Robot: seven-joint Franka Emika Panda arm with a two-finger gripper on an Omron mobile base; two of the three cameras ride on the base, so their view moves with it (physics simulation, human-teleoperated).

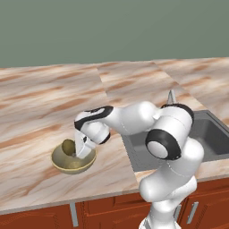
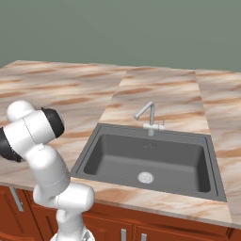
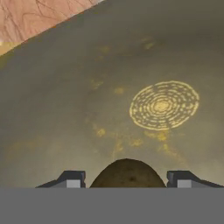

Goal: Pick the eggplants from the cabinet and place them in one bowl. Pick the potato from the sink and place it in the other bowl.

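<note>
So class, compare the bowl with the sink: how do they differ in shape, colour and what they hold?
The olive-tan bowl is round; the sink is rectangular. The bowl is yellowish olive; the sink is dark grey. The bowl holds the potato, with the gripper reaching in; the sink basin shows just its drain. Both are hollow vessels at the marbled counter.

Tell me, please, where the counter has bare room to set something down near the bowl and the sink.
Bare counter runs left of and behind the olive-tan bowl, up to the wall. Another open strip lies behind the sink, either side of the faucet. It is crowded at the bowl itself: the gripper reaches into it, shut on the potato.
</note>
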